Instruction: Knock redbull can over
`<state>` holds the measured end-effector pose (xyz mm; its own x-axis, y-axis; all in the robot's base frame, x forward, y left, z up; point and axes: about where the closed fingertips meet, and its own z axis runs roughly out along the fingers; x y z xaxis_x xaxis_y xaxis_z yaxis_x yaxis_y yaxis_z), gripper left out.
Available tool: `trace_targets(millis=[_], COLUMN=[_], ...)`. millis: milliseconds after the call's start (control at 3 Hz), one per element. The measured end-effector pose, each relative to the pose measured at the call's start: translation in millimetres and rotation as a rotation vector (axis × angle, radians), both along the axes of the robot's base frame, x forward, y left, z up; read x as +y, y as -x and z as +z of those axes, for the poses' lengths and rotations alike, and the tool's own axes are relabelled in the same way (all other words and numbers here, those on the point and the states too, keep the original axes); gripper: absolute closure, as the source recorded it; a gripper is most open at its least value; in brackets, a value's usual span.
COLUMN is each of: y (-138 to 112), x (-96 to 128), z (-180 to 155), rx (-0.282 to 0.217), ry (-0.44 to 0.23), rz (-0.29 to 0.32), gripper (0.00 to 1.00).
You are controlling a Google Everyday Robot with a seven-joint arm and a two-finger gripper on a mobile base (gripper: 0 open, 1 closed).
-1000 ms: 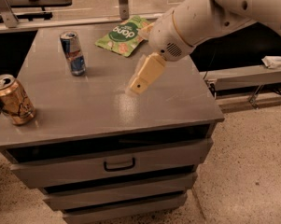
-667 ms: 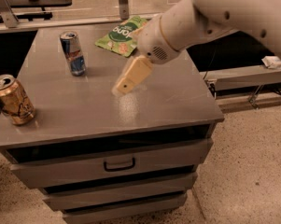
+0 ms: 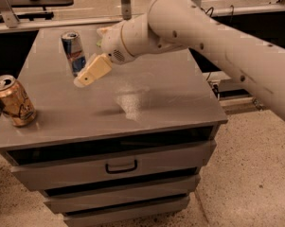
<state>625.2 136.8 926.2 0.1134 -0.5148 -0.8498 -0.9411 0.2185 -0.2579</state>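
Standing at the 8 o'clock edge of the grey cabinet top (image 3: 146, 103) is a gold drink can (image 3: 12, 101), upright, well apart from everything else. Move right and back, toward 11 o'clock on the top, and there is the redbull can (image 3: 72, 51): slim, blue and silver, silver lid up, upright on its base.

Right beside it comes the gripper (image 3: 87, 75), a tan block hanging well above the surface with a soft shadow under it on the grey top. Whether it is open or closed I cannot tell from this angle. It carries nothing. Its tip slants down toward 8 o'clock, and from here that tip overlaps the lower right edge of the redbull can; whether there is real contact or only a close pass, I cannot say.

Behind the gripper, the round white wrist (image 3: 128, 41) sits over the back half of the top, and the thick white arm (image 3: 218, 41) runs from it out past the right edge, dropping away toward 4 o'clock.

So the can stands at about 11 o'clock from the gripper, just beside it, on the side away from the arm. Below, the cabinet front shows a drawer with a dark handle (image 3: 121, 166).
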Motion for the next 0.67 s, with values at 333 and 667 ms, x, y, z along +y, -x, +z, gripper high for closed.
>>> trace_targets(millis=[333, 667], y=[-26.4, -52.8], x=[43.3, 90.0], z=[-7.2, -16.5], rx=[-0.04, -0.047], ry=[-0.097, -0.205], rz=[0.039, 0.097], gripper=[0.0, 0.01])
